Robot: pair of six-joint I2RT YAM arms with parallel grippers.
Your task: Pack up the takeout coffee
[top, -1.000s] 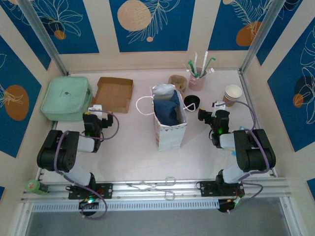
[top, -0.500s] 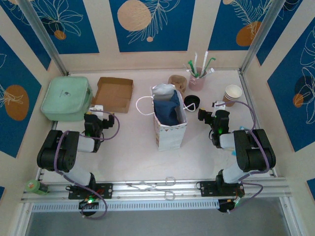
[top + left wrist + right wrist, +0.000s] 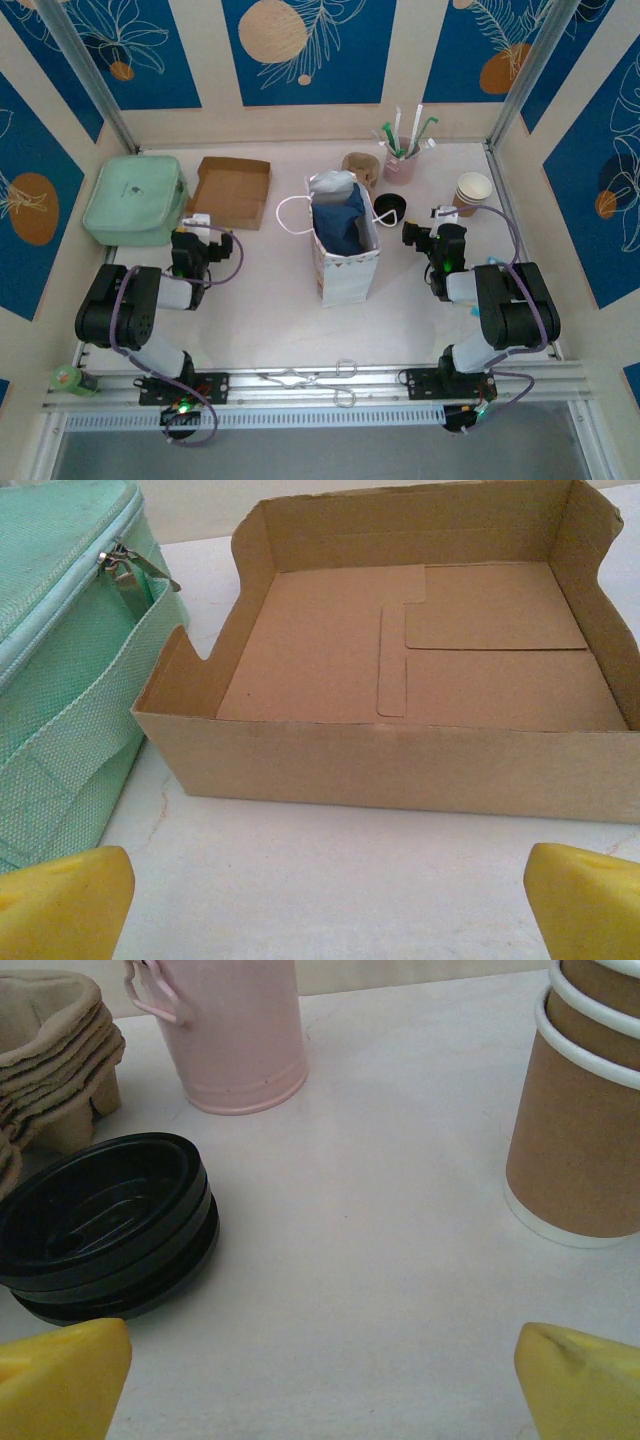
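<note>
Both tools are wide apart and hold nothing: left tool point(image 3: 197, 226) faces the open cardboard box point(image 3: 420, 670), right tool point(image 3: 320, 1385) faces the gap between the black lids point(image 3: 105, 1225) and the paper cups point(image 3: 585, 1120).

The takeout cup is not made up yet. The brown cups are nested in a stack at the right edge of the worktop point(image 3: 270, 300), and the lids sit in their own stack just right of the paper bag point(image 3: 345, 245).

Risks:
- Nested cups may lift two at once, or the stack may tip.
- Lids are nested too, so more than one could come up.
- The pink cup of straws point(image 3: 235, 1030) and pulp carriers point(image 3: 50, 1055) stand close behind the lids, easy to knock.
- The bag looks light and already has blue stuff inside, so a push could topple it.

The worktop is pale, smooth and flat. The walls are cream with blue leaf-print panels and metal posts in the corners.
</note>
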